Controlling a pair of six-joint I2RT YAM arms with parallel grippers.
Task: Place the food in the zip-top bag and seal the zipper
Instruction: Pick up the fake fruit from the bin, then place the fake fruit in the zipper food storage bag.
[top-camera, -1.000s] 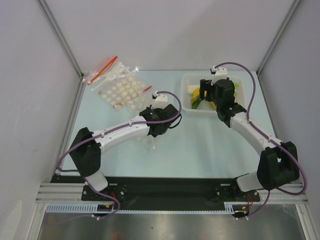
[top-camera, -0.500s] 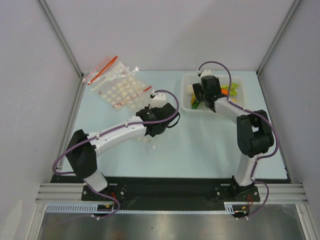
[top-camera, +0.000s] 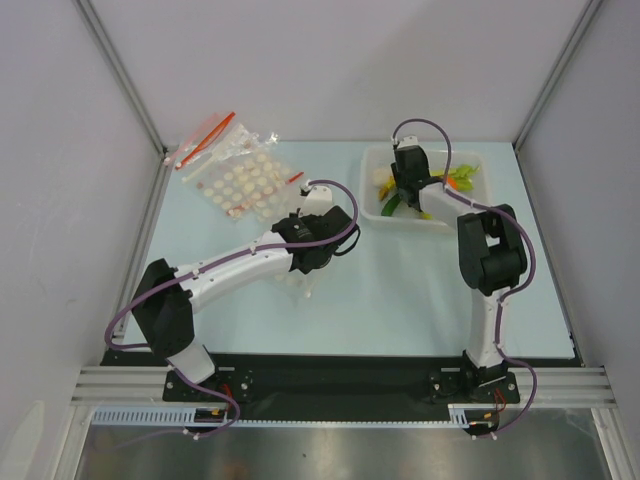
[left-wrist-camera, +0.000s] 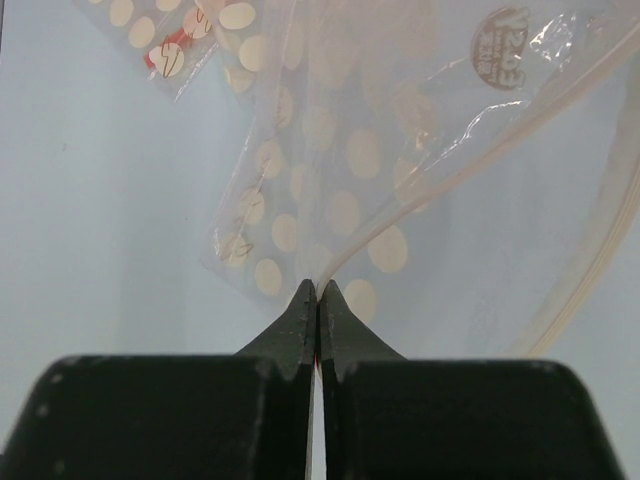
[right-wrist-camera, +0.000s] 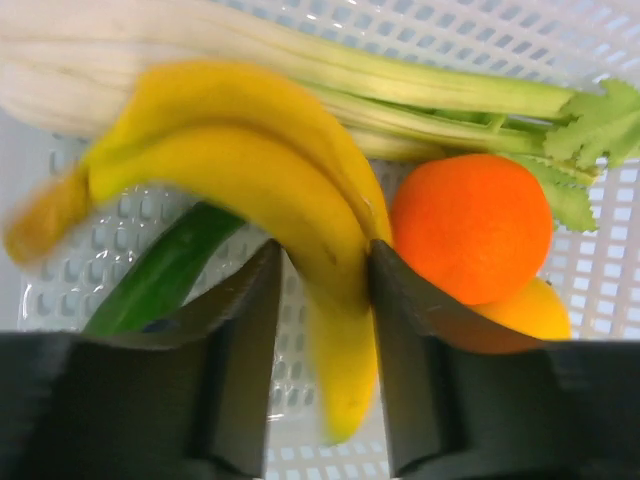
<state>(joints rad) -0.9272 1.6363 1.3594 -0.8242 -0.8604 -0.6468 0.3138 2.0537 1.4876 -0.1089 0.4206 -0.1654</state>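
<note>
My left gripper (left-wrist-camera: 318, 290) is shut on the pale zipper (left-wrist-camera: 440, 185) strip at the mouth edge of the dotted see-through zip-top bag (left-wrist-camera: 330, 160). In the top view the bag (top-camera: 298, 288) lies just below that gripper (top-camera: 308, 265). My right gripper (right-wrist-camera: 322, 265) is down in the white mesh basket (right-wrist-camera: 600, 40), its jaws apart on either side of the yellow banana (right-wrist-camera: 250, 170). The right finger touches the banana and the left stands a little off it. Around it lie the orange (right-wrist-camera: 470, 225), lemon (right-wrist-camera: 535, 310), dark green vegetable (right-wrist-camera: 160, 275) and celery (right-wrist-camera: 300, 60).
A heap of spare dotted bags with red strips (top-camera: 240, 175) lies at the back left. The basket (top-camera: 470, 215) stands at the back right, with the right arm folded upright in front of it. Grey walls close in the table on three sides.
The right arm folded up and its gripper moved left in the basket, down over the banana. The left arm shifted slightly and still holds the bag.
</note>
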